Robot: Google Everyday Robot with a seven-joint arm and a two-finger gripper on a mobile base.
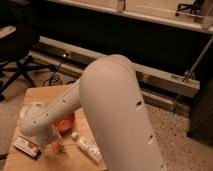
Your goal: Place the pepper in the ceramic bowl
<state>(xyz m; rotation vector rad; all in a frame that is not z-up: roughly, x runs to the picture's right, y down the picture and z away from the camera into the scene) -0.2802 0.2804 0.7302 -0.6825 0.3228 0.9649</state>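
The ceramic bowl (65,122) is glossy red-orange and sits on the wooden table (50,94), partly behind my arm. The pepper (55,146) is a small orange-red piece just in front of the bowl, lying on the table, at the end of my arm. My gripper (51,143) is at the pepper, below the white wrist link; most of it is hidden by the arm. I cannot tell whether the pepper is in the gripper.
A clear plastic bottle (88,148) lies right of the pepper. A dark flat packet (27,146) lies at the table's front left. The white round shape behind the wrist is part of my arm. My large white arm (115,110) covers the table's right side. An office chair (15,50) stands far left.
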